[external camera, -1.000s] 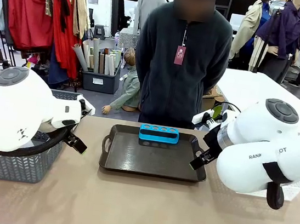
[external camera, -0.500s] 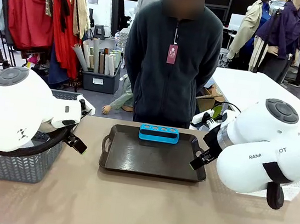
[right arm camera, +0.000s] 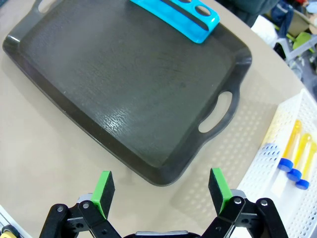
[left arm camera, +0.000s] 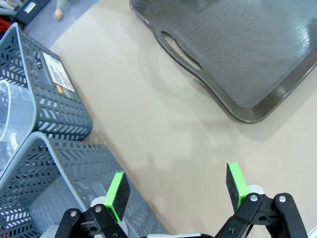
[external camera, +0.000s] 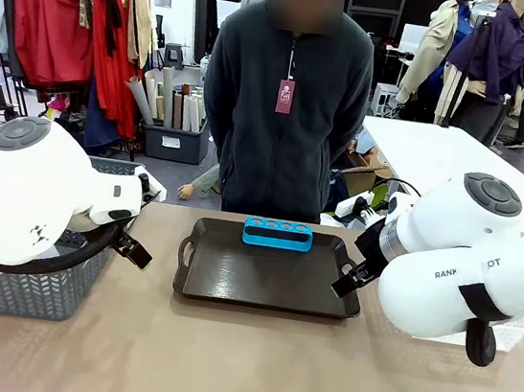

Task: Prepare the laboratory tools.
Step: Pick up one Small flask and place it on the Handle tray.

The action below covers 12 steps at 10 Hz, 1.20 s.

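Amber tubes [right arm camera: 292, 143] flat, caps twd right gripper [right arm camera: 160, 187], it & left gripper [left arm camera: 177, 186] wide open, empty

Field note: you get the amber tubes [right arm camera: 293, 139] right of the tray [right arm camera: 124, 89], the outermost clipped by the frame edge. Left of the tray, a clear item [left arm camera: 11, 106] in the grey basket [left arm camera: 57, 106] is cropped, unidentifiable.

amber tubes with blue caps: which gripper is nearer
Right. The right gripper hangs next to the amber tubes in the white basket; the left gripper is across the tray, by the grey baskets.
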Each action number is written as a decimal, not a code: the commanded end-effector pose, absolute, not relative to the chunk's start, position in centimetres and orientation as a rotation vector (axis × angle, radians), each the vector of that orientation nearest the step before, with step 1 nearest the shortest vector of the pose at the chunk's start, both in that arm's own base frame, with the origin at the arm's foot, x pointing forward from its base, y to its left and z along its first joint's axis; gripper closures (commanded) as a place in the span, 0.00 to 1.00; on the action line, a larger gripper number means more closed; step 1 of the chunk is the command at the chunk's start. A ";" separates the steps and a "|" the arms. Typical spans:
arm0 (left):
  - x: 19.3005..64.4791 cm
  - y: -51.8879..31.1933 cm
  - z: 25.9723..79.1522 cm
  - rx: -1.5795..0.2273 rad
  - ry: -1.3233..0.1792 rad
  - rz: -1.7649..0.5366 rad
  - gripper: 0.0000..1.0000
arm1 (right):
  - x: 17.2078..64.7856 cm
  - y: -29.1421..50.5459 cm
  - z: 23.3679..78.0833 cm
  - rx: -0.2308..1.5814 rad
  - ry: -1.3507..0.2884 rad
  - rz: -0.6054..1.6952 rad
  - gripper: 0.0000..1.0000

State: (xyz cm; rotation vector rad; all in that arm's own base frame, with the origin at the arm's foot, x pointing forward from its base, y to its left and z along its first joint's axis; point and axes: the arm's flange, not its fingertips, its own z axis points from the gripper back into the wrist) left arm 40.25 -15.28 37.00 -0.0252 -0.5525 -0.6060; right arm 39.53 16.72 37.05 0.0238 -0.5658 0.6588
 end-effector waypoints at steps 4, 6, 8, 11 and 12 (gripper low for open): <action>39.7 -16.3 38.0 -0.033 -0.517 -0.635 0.00 | 39.1 17.3 37.5 0.105 -0.497 0.704 0.00; 39.5 -16.8 39.0 -0.047 -0.479 -0.668 0.00 | 38.9 17.9 38.2 0.140 -0.474 0.730 0.00; 39.3 -16.9 40.9 -0.092 -0.395 -0.712 0.00 | 38.9 18.7 39.5 0.172 -0.440 0.751 0.00; 39.7 -16.2 44.4 -0.196 -0.377 -0.766 0.00 | 39.5 18.7 42.7 0.233 -0.396 0.781 0.00; 39.8 -15.6 46.0 -0.225 -0.399 -0.793 0.00 | 39.6 18.4 44.2 0.279 -0.376 0.806 0.00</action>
